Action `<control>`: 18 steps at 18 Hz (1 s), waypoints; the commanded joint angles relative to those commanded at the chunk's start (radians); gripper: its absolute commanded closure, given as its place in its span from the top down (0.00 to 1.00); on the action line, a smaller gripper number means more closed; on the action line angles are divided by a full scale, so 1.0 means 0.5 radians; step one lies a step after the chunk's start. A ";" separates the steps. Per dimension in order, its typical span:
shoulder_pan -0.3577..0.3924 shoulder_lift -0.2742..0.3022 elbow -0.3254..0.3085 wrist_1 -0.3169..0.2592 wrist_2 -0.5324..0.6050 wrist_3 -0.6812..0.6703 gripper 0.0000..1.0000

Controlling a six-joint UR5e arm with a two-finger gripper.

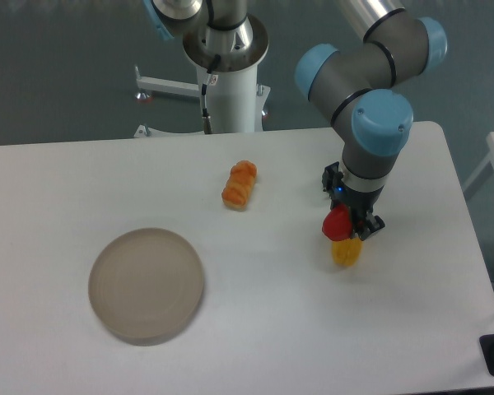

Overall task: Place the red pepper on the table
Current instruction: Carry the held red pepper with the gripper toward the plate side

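The red pepper (pixel 337 224) is small and glossy and sits between the fingers of my gripper (pixel 346 226), which is shut on it. It hangs well above the white table (pixel 272 313) at the right of centre. Directly below it in the picture is a yellow pepper-like piece (pixel 346 252). The pepper's stem is hidden by the gripper.
An orange ridged croissant-like piece (pixel 240 184) lies on the table at centre back. A round beige-grey plate (pixel 146 285) sits at the front left. The arm's base column (pixel 227 74) stands behind the table's back edge.
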 joint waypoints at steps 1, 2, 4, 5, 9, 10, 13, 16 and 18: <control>0.000 0.000 0.000 0.000 -0.003 0.000 0.14; 0.000 0.000 0.003 0.000 -0.006 0.000 0.14; -0.003 -0.006 0.006 0.000 -0.009 -0.009 0.14; -0.003 -0.009 0.009 0.000 -0.012 -0.012 0.14; -0.028 -0.052 0.028 0.009 -0.028 -0.113 0.14; -0.055 -0.079 0.064 0.009 -0.028 -0.171 0.14; -0.135 -0.187 0.171 0.031 -0.028 -0.386 0.14; -0.224 -0.291 0.196 0.181 -0.028 -0.539 0.14; -0.279 -0.359 0.215 0.261 -0.025 -0.674 0.14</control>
